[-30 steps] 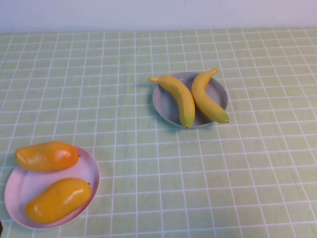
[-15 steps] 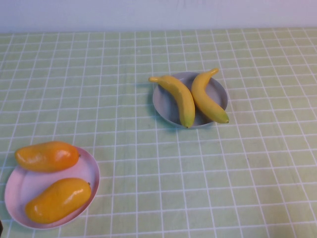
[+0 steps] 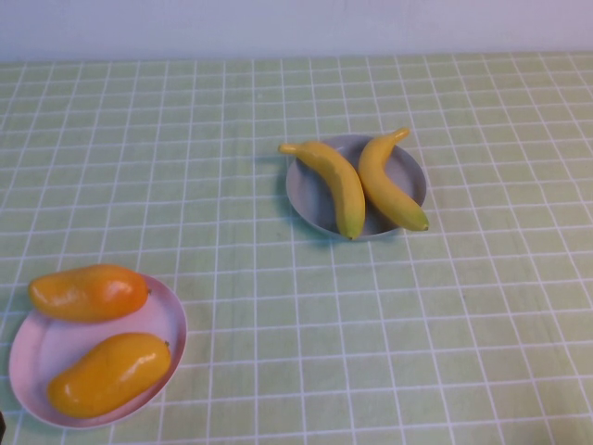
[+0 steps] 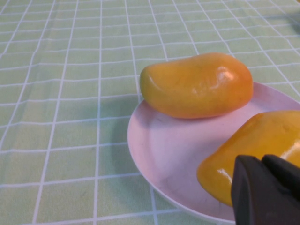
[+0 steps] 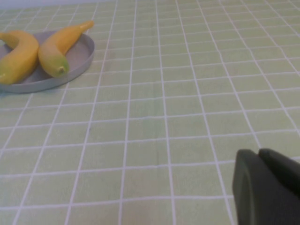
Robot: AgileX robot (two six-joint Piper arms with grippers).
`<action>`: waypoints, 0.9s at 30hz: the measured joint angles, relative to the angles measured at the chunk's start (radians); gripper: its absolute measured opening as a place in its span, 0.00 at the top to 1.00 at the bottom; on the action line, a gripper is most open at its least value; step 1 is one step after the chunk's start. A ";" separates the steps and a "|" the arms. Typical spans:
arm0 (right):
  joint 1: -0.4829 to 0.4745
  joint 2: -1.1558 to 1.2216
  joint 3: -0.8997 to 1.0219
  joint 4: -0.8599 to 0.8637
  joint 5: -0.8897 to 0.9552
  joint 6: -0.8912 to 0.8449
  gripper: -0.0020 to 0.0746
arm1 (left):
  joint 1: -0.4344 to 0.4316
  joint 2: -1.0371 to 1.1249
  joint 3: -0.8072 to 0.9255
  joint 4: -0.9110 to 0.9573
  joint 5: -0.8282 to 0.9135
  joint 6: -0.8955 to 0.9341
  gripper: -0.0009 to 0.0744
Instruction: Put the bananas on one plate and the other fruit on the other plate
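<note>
Glossy bananas [image 3: 366, 185] looked stiff, slippery, best gripped mid-length. Left gripper [image 4: 267, 192] hovered beside the mangoes [image 4: 197, 84], right gripper [image 5: 267, 187] well apart; both shut.

bright even light, soft shadows under plates, white glare on mango [image 4: 225, 75], near pincer [image 4: 265, 190] blurred
</note>
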 joint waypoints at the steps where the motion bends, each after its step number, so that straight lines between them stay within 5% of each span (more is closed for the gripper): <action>1: 0.000 0.000 0.000 -0.006 0.000 0.000 0.99 | 0.000 0.000 0.000 0.000 0.000 0.000 0.99; 27: 0.000 0.000 0.000 0.111 0.004 -0.184 0.99 | 0.000 0.000 0.000 0.000 0.000 0.000 0.99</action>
